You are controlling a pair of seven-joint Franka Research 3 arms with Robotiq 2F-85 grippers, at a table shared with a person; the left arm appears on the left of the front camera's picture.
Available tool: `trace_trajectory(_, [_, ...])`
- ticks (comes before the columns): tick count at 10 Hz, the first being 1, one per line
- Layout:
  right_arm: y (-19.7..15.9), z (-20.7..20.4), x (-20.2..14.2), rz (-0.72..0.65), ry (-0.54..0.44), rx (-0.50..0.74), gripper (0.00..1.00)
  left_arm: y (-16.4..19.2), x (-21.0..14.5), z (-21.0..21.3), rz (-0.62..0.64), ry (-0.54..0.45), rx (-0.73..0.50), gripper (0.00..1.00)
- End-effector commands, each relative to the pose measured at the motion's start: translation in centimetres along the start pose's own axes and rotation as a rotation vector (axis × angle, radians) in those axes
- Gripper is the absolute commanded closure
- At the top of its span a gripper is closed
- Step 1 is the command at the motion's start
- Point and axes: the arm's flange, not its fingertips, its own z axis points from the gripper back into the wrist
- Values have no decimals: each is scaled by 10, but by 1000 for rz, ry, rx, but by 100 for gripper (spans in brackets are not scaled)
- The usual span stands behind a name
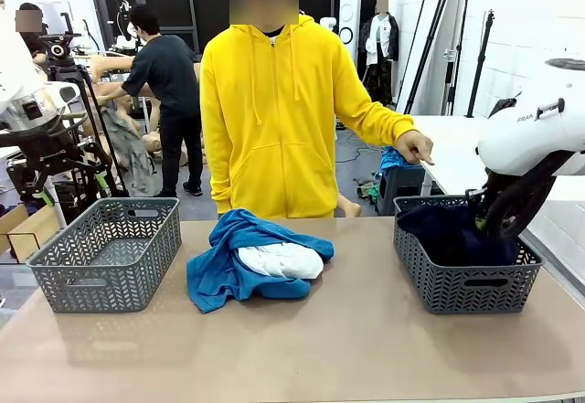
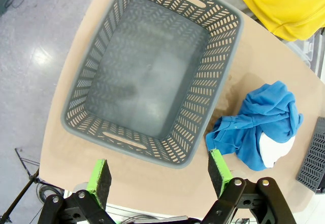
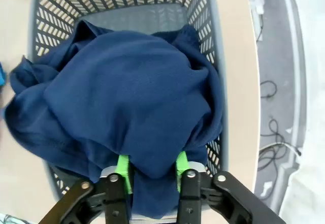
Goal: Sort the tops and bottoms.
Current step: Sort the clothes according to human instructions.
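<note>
The right hand [image 3: 151,169] is at a fold of the dark navy garment [image 3: 127,92], which lies in the basket [image 3: 203,21] under it. The left hand [image 2: 158,176] hangs spread above an empty basket [image 2: 223,36]. Between the hands, the bright blue garment [image 1: 219,270] and the white garment [image 1: 283,259] are not yet sorted.

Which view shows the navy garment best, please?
The right wrist view: the navy garment fills the basket, a fold in the right gripper. The front view catches its top at the rim; the left wrist view faces elsewhere.

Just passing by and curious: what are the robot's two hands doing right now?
Left gripper: open, holding nothing.
Right gripper: fingers on either side of a fold of the dark navy garment; whether they grip it cannot be told.
</note>
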Motion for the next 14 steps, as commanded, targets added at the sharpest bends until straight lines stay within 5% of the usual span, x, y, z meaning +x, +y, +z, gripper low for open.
trace_trajectory(1, [4,17,8,32,-18,-20,5,1,-1,1,11,8,-8,0])
trace_trajectory(9, [-2,109,-7,29,-174,-9,0,1,-1,1,11,8,-8,0])
trace_trajectory(12, [-49,171,-26,-74,-224,-100,0,1,-1,1,11,8,-8,0])
trace_trajectory(14, [-74,177,-31,-137,-228,-83,0,1,-1,1,11,8,-8,0])
